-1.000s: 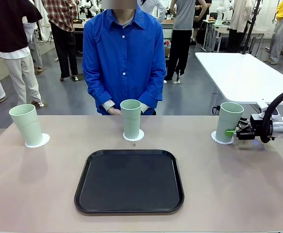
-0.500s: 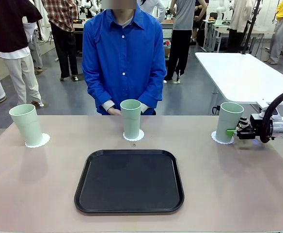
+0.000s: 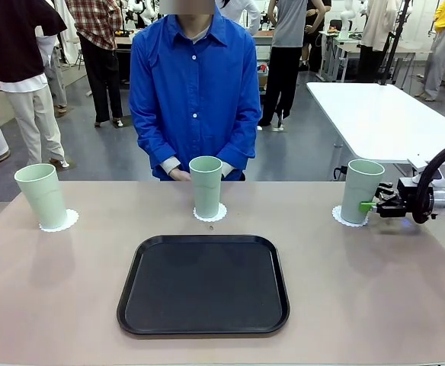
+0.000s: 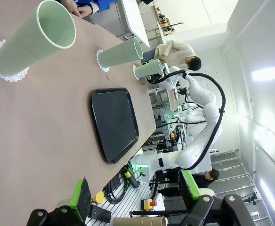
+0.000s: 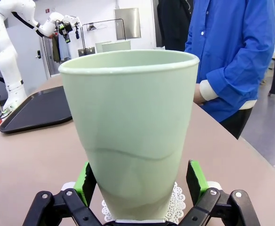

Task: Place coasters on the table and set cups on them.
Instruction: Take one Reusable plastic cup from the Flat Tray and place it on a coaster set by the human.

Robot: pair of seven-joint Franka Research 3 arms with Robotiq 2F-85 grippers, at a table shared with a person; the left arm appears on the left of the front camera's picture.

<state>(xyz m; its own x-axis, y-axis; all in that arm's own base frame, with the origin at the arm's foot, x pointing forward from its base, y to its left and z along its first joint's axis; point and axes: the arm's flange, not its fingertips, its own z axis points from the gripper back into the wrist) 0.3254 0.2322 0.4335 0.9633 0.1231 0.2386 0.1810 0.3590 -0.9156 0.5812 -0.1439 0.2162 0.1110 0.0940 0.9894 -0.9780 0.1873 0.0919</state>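
Three pale green cups stand upright on the beige table [image 3: 62,305], each on a white lacy coaster: the left cup [image 3: 41,194] on its coaster [image 3: 64,221], the middle cup [image 3: 206,185] on a coaster [image 3: 211,215], the right cup [image 3: 361,191] on a coaster [image 3: 343,218]. My right gripper [image 3: 369,206] is open at the right cup's lower half. In the right wrist view, that cup [image 5: 135,127] stands between the spread green pads [image 5: 85,182], with its coaster [image 5: 177,200] under it. My left gripper [image 4: 135,195] is open and holds nothing, well back from the nearest cup [image 4: 38,40].
A black tray [image 3: 203,284] lies bare at the table's near middle. A person in a blue shirt stands at the far side, hands [image 3: 180,174] together just behind the middle cup. A white table [image 3: 375,114] stands at the back right.
My right gripper has drawn back slightly to the right, away from the right cup, jaws still open. The cups and coasters have not moved.
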